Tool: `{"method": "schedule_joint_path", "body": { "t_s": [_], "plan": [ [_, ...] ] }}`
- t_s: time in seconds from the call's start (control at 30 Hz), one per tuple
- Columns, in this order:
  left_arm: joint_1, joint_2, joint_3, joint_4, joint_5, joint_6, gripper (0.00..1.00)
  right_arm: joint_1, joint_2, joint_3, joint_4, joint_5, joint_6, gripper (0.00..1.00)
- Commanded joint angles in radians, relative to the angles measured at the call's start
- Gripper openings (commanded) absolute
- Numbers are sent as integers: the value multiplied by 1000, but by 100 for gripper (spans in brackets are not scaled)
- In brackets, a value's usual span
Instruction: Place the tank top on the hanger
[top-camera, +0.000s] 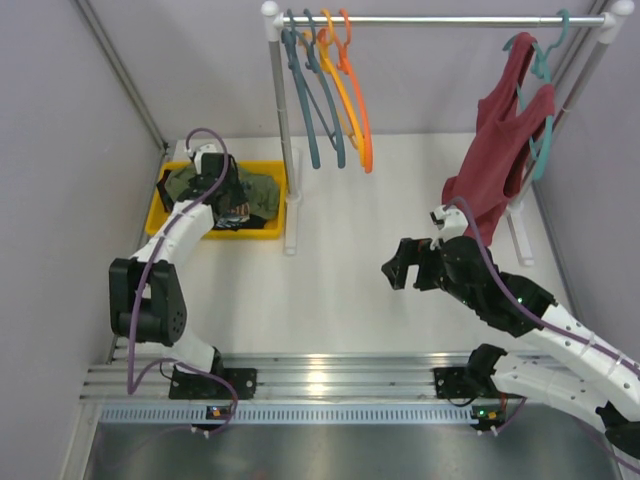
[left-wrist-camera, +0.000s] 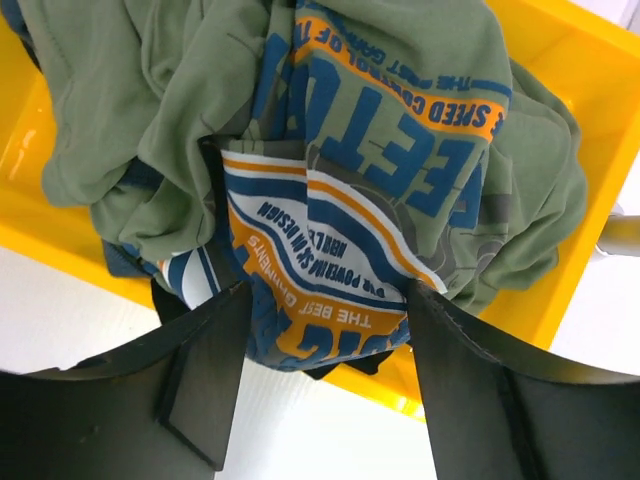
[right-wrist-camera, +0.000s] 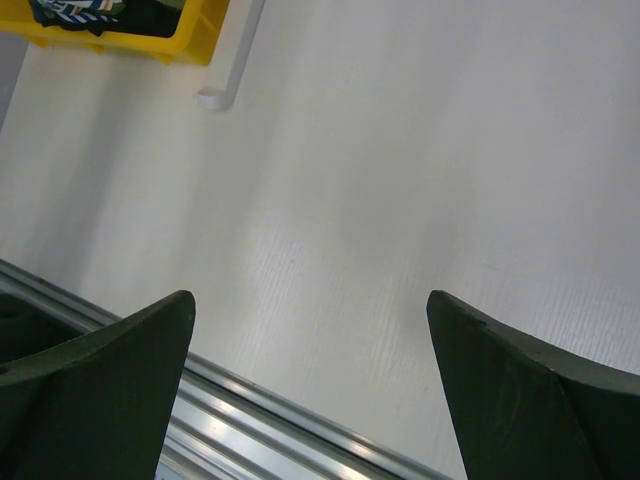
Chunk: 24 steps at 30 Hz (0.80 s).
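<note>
The olive-green tank top (top-camera: 262, 188) lies crumpled in a yellow bin (top-camera: 157, 212) at the back left, its blue, orange and white print (left-wrist-camera: 370, 170) facing up. My left gripper (top-camera: 232, 207) is down in the bin. Its jaws are open and straddle a hanging fold of the printed fabric (left-wrist-camera: 325, 300), with white table showing between the fingers below it. The reddish-orange hanger (top-camera: 362, 120) hangs by its hook on the rail, rightmost of a group. My right gripper (top-camera: 393, 268) hovers open over bare table (right-wrist-camera: 310, 320), holding nothing.
On the rail, a yellow-orange hanger (top-camera: 342, 95) and two teal-grey hangers (top-camera: 305, 110) hang beside the reddish-orange one. A dark red tank top (top-camera: 497, 150) hangs on a teal hanger at the right end. The rack's white post (top-camera: 285, 150) stands next to the bin. A metal rail (top-camera: 320, 380) runs along the near edge.
</note>
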Motion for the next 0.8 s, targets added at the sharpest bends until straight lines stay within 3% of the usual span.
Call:
{"method": "schedule_joint_path", "body": {
  "t_s": [0.0, 0.03, 0.07, 0.17, 0.2, 0.23, 0.57, 0.77],
  "plan": [
    [7, 27, 28, 82, 16, 25, 64, -9, -6, 8, 13, -10, -12, 100],
    [7, 33, 33, 82, 19, 29, 59, -8, -6, 10, 15, -10, -10, 100],
    [9, 36, 34, 80, 19, 30, 45, -8, -6, 11, 13, -15, -10, 100],
    [7, 10, 37, 77, 22, 39, 20, -9, -11, 14, 10, -16, -9, 100],
    [7, -22, 39, 76, 23, 44, 5, -9, -11, 14, 9, -15, -10, 100],
    [7, -40, 39, 76, 22, 53, 0, -8, -14, 14, 13, -13, -10, 100],
    [7, -293, 117, 56, 118, 125, 0, -9, 5, 4, 30, -24, -13, 100],
    [7, -366, 215, 60, 140, 136, 0, -9, 23, 2, 44, -36, -12, 100]
  ]
}}
